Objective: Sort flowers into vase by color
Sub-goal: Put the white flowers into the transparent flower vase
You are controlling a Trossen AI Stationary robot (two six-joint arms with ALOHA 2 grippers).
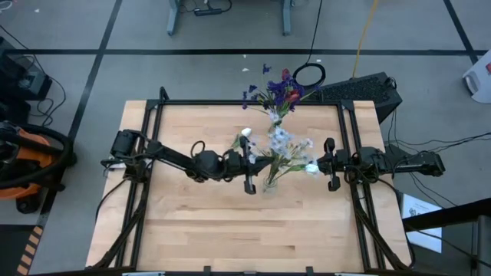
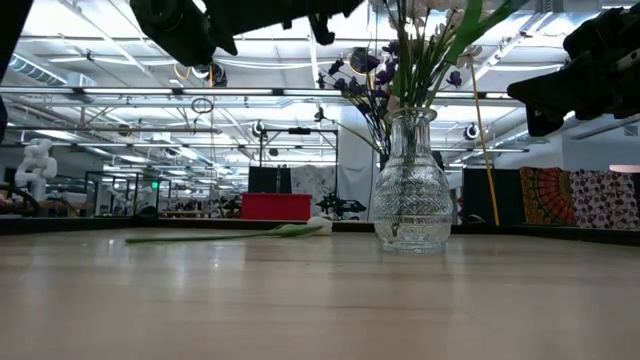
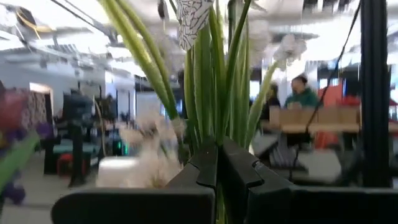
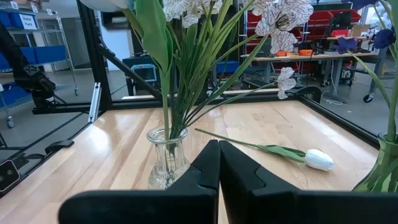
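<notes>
Left tool (image 1: 247, 170), closed on flower stems, is at the bunch standing in a clear vase.

Beyond the pale wooden desk (image 1: 230, 222), past the end effectors, a grey floor (image 1: 192, 69) with dark lines spreads. Farther off stand red bins (image 4: 323, 18), patterned hangings (image 2: 590, 200) and bright ceiling lights (image 2: 100, 70).

vase (image 4: 168, 158) base: my right fingers (image 4: 205, 168) are hiding it | second vase (image 4: 380, 168): frame edge is cutting it off
</notes>
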